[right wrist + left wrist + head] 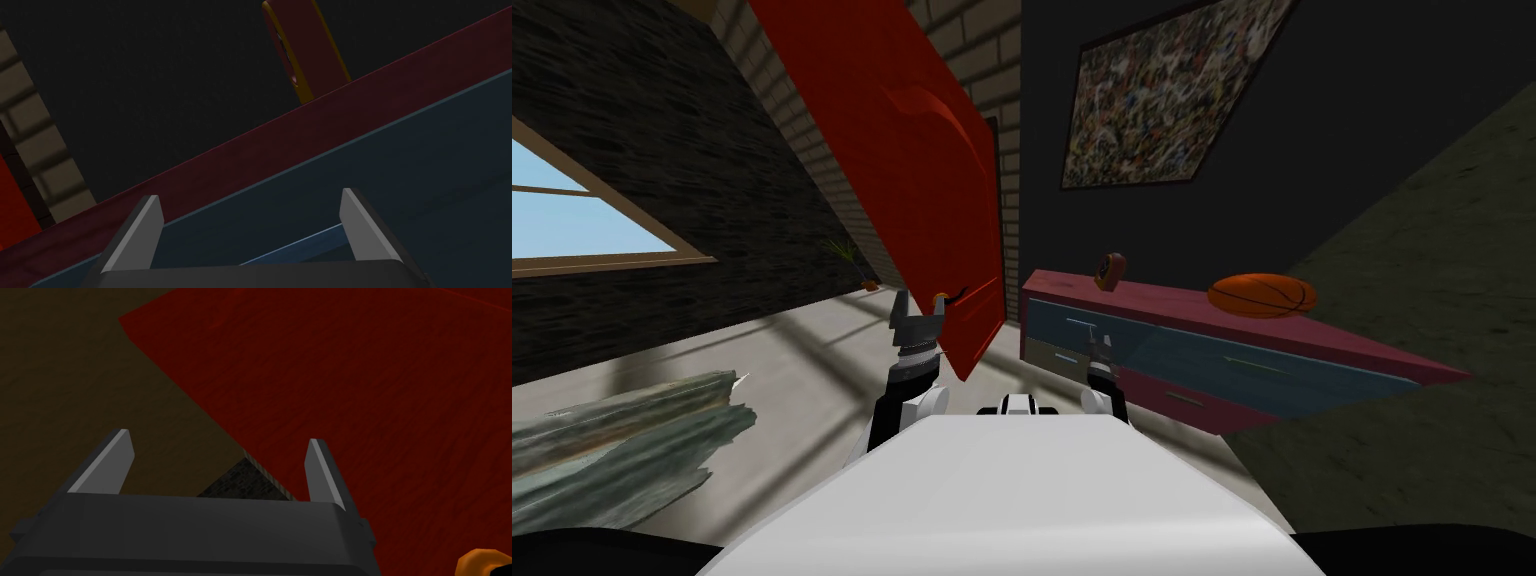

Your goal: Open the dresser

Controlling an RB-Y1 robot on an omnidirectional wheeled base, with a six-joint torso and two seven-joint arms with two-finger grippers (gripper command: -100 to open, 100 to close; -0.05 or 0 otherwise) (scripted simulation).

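Two empty claws by a low maroon dresser with blue drawer fronts (1212, 365)
A tall red door panel (912, 150) faces the wide-open left claw (220, 438). An orange basketball (1262, 295) sits mid-dresser-top. The right claw (252, 197), equally spread, points at the dresser's door-side end.

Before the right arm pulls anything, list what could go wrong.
1. The right gripper is open at the blue drawer front of the dresser, gripping nothing: a pull now could slip.
2. A jolt might roll the basketball off its top.
3. The left gripper hangs open close to the red door and may hit it.
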